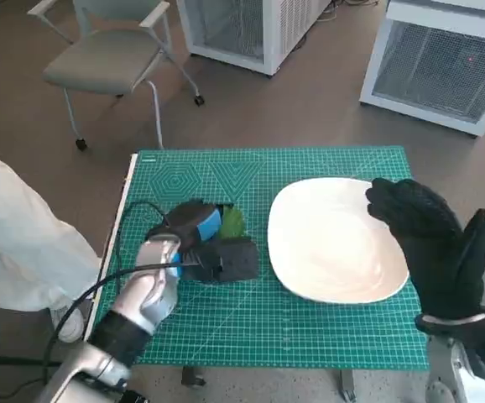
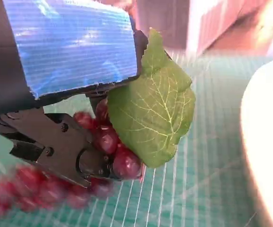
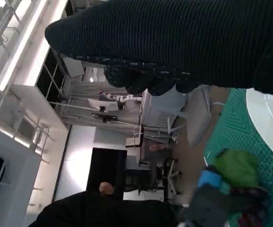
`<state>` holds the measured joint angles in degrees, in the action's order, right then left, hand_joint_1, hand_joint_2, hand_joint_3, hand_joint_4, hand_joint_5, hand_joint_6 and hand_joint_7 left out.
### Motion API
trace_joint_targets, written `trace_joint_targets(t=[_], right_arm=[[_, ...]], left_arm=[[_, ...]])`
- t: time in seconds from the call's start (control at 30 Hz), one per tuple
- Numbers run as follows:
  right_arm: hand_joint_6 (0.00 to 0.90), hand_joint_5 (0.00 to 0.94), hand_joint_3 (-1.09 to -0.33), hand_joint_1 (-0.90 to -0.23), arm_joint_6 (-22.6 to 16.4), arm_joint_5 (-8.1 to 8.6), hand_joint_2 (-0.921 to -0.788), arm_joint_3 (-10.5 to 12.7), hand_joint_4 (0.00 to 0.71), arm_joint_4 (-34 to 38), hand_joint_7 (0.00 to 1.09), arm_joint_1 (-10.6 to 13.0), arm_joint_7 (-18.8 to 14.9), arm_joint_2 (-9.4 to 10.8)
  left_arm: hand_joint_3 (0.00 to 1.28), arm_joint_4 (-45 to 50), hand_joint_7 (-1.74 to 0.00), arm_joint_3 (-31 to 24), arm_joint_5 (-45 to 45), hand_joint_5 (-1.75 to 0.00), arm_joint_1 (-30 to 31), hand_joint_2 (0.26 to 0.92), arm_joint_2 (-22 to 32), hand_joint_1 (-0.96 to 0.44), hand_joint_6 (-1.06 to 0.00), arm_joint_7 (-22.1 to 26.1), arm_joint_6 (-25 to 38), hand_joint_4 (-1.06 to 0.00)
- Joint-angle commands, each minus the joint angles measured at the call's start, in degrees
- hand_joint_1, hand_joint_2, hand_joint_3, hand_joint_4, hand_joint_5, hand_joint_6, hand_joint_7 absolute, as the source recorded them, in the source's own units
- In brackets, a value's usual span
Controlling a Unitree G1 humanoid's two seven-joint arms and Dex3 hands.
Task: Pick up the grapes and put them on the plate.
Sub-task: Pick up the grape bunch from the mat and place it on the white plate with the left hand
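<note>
Gripping item: left hand [image 1: 213,252], black fingers [image 2: 56,146] closed around one bunch of red grapes [image 2: 110,146], its single green leaf [image 2: 153,118] standing out past the blue-taped back. Location: on the green cutting mat [image 1: 310,336], left of the plate. One white plate [image 1: 335,243], right of the bunch, bare mat between them. Right hand [image 1: 431,243], gloved, fingers spread over the plate's right rim, holding nothing. One chair [image 1: 112,54] on the floor beyond the table's far edge.
</note>
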<state>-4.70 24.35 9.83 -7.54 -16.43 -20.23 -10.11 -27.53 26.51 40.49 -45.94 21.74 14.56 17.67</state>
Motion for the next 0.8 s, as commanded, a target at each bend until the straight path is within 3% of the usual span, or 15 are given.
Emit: trace_joint_targets(t=[0.03,0.13,0.2,0.33,0.47,0.8], right_arm=[[0.193,0.825,-0.6,-0.358,0.5,-0.27,-0.921,0.2,0.391,0.4,1.0,1.0,-0.1,-0.3],[0.193,0.826,-0.602,-0.358,0.4,-0.27,-0.921,0.3,0.391,0.5,1.0,1.0,-0.1,-0.3],[0.193,0.826,-0.605,-0.358,0.4,-0.29,-0.921,0.3,0.391,0.6,1.0,0.9,-0.2,-0.3],[0.193,0.827,-0.611,-0.356,0.3,-0.35,-0.921,0.4,0.39,0.8,1.0,0.8,-0.1,-0.2],[0.192,0.828,-0.614,-0.356,0.2,-0.5,-0.921,0.3,0.39,0.8,1.0,0.7,0.1,-0.1],[0.194,0.828,-0.614,-0.356,0.1,-0.65,-0.921,0.3,0.39,0.5,1.0,0.9,0.5,0.1]], left_arm=[[0.54,10.5,-1.21,-2.0,1.2,-1.53,0.6,0.727,2.2,0.01,-0.59,2.3,2.0,-0.48],[0.61,15.0,-1.32,-2.8,1.5,-1.44,0.7,0.675,2.8,0.0,-0.57,3.1,2.9,-0.53],[0.6,16.9,-1.26,-3.3,1.7,-1.44,0.7,0.674,3.0,0.0,-0.59,3.5,3.3,-0.55],[0.34,20.5,-1.01,-4.4,2.1,-1.4,0.5,0.778,3.1,0.0,-0.69,3.9,3.6,-0.63],[0.14,22.6,-0.91,-5.1,2.5,-1.32,0.4,0.861,2.9,0.0,-0.73,3.3,3.4,-0.69],[0.06,23.3,-0.85,-6.0,2.2,-1.32,0.5,0.897,2.0,0.0,-0.78,0.7,0.9,-0.69]])
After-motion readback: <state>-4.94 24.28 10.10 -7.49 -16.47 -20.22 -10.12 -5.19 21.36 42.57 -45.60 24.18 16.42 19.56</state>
